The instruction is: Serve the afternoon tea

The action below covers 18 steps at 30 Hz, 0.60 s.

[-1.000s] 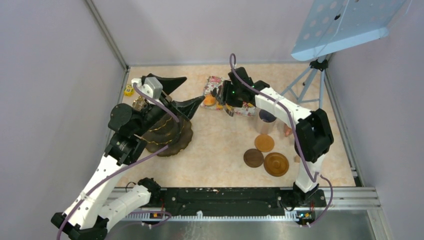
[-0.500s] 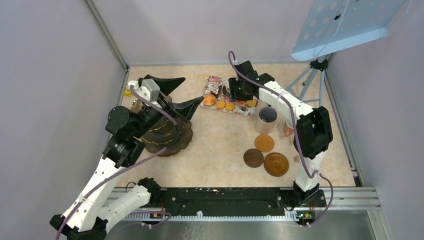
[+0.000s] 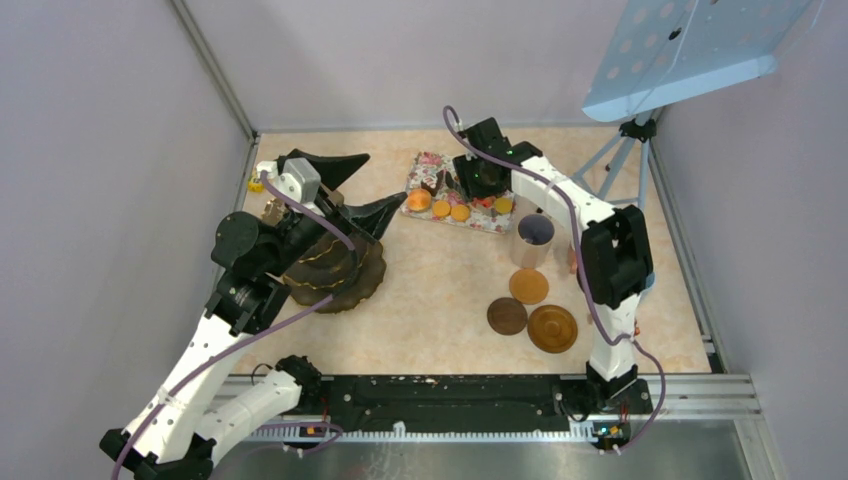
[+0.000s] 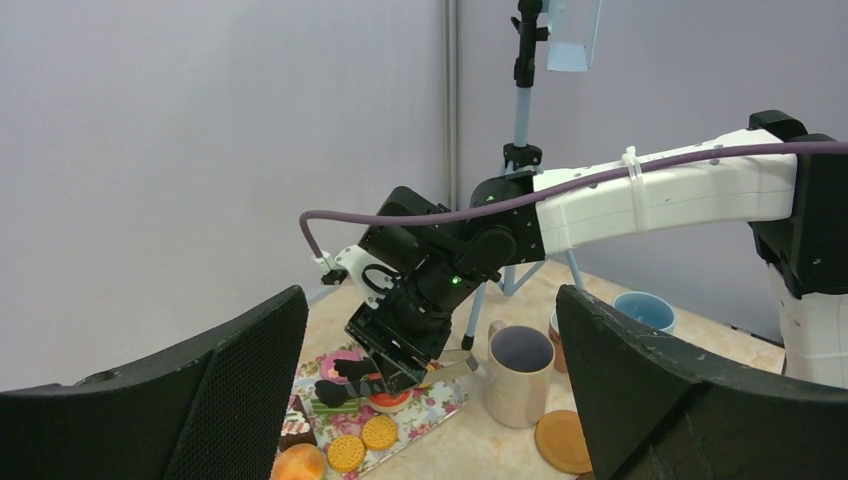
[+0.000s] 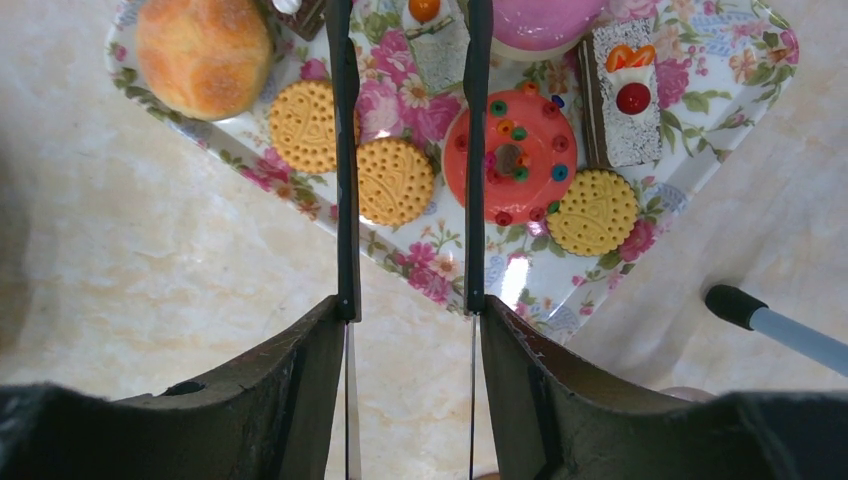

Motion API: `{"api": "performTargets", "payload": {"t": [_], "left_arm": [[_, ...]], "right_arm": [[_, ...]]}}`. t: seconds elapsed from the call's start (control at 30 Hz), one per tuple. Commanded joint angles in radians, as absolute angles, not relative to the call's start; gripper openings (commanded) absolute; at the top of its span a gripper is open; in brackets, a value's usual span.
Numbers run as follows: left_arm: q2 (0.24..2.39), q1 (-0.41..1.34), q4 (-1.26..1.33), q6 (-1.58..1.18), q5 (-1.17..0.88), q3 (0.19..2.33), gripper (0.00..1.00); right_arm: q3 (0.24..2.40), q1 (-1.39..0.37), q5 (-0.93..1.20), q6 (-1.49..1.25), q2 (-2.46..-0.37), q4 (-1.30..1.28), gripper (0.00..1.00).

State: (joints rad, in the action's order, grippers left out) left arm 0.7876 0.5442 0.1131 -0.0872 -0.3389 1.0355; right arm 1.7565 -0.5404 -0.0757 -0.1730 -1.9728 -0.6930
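Right wrist view: round embossed orange biscuits (image 5: pixel 395 180) and a red sprinkled cake (image 5: pixel 510 150) lie on the rose-patterned tray (image 5: pixel 430 285) | right gripper (image 5: pixel 410 318) half-closed, clamping thin black tongs (image 5: pixel 345 150), blades apart over the biscuits | tall lilac mug (image 3: pixel 533 240) just beside tray | left gripper (image 3: pixel 365 188) spread wide, empty

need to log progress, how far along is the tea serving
Done: nothing served that I can see; the biscuits and cakes all sit on the rose tray, and the lilac mug stands off the brown discs. In hand: the right gripper holds black tongs over the tray. Left: everything.
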Motion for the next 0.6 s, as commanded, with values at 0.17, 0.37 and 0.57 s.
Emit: {"api": "performTargets", "payload": {"t": [0.17,0.37,0.57], "left_arm": [[0.781,0.546,0.158,-0.077,-0.324,1.032,0.99],[0.785,0.545,0.156,-0.075,-0.321,1.032,0.99],[0.788,0.545,0.156,-0.075,-0.322,1.032,0.99]], "right_arm": [[1.809,-0.531,-0.127,-0.076,-2.001,-0.689,0.50],[1.801,-0.532,-0.117,-0.061,-2.019,-0.679,0.50],[1.794,-0.531,-0.102,-0.054,-2.030,-0.675,0.48]]}}
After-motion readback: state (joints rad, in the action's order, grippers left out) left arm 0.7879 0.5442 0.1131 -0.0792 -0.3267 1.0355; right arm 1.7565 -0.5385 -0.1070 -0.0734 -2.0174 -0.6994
